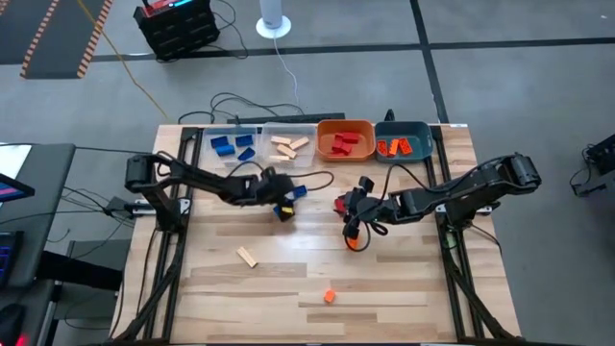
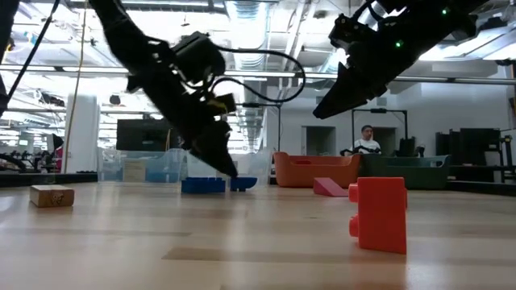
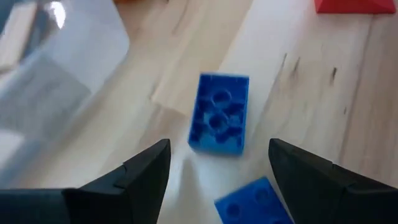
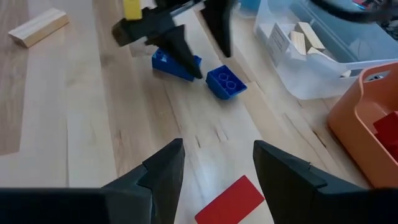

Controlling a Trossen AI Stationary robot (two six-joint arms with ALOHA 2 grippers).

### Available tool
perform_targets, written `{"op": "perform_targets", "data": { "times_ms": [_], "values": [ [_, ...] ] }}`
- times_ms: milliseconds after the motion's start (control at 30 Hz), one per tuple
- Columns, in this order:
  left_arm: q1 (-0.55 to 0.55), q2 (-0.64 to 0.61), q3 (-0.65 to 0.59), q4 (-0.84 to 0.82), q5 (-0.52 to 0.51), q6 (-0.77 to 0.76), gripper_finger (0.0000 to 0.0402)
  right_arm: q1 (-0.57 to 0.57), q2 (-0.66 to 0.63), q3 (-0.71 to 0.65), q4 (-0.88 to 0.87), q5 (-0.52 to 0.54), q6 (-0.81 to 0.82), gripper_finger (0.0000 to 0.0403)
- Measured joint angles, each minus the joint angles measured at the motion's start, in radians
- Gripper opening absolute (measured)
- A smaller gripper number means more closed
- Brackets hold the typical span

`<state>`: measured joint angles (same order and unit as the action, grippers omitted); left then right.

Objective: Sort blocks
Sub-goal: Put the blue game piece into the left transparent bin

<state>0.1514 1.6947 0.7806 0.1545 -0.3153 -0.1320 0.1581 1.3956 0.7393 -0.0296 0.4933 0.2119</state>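
My left gripper [image 1: 284, 199] is open and low over the table's middle, its fingers pointing down. Two blue blocks lie flat there: one underside-up [image 3: 217, 112] ahead of the fingers, one [image 3: 252, 202] between them, apart from both. The right wrist view shows the same pair [image 4: 174, 62] [image 4: 226, 81]. My right gripper [image 1: 352, 210] is open and hangs above a flat red block [image 4: 233, 200], clear of it. An orange block [image 1: 354, 242] lies just nearer, another [image 1: 330, 296] toward the near edge, and a tan block [image 1: 248, 257] at near left.
Along the far edge stand two clear bins with blue [image 1: 235, 144] and tan [image 1: 288, 144] blocks, an orange bin [image 1: 344, 140] with red blocks and a teal bin [image 1: 402, 144] with orange ones. Bare wood spreads toward the near edge. A person stands far behind the table [image 2: 367, 138].
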Motion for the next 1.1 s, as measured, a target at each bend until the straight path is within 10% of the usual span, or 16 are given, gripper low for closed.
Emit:
{"op": "perform_targets", "data": {
  "times_ms": [633, 933, 1100],
  "values": [
    [-0.101, 0.005, -0.189, 0.134, -0.127, -0.258, 0.0258, -0.003, 0.000, 0.000, 0.011, 0.001, -0.004, 0.0223],
    [-0.132, 0.002, -0.195, 0.143, -0.121, -0.200, 0.0132, -0.003, 0.000, 0.000, 0.011, 0.001, -0.004, 0.0223],
    [-0.132, -0.064, -0.201, 0.115, -0.096, -0.152, 0.0131, -0.003, 0.000, 0.000, 0.011, 0.001, -0.003, 0.0223]
  ]
}}
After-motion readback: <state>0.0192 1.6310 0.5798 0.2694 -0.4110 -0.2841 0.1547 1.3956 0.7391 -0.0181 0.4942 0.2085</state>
